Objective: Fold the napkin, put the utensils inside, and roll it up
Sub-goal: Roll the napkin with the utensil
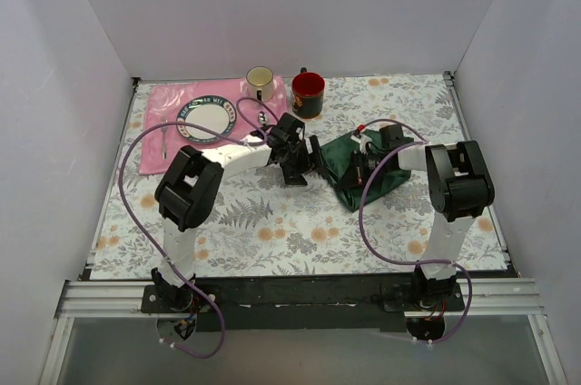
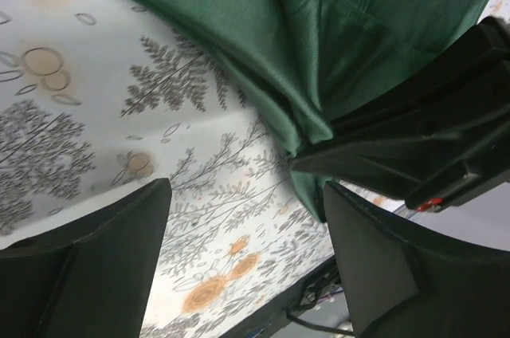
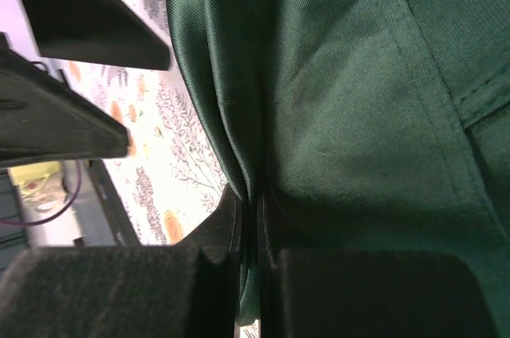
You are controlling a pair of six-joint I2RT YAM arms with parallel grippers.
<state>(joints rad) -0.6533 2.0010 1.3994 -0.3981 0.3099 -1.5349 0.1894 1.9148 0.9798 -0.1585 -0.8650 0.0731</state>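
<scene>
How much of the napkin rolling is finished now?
Not much yet. The green napkin is bunched in loose folds, not rolled. Right now the right claw pinches a fold of it, and the left claw hangs open beside it. Still to do: neat folding, tucking the utensils in, rolling.

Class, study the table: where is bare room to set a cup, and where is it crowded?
Free: the near tablecloth strip, from table edge to napkin; the far right corner beyond the red mug. Crowded: the placemat with plate, and around the napkin.

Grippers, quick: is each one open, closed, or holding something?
Left gripper: open, holding nothing.
Right gripper: shut on the napkin.
</scene>
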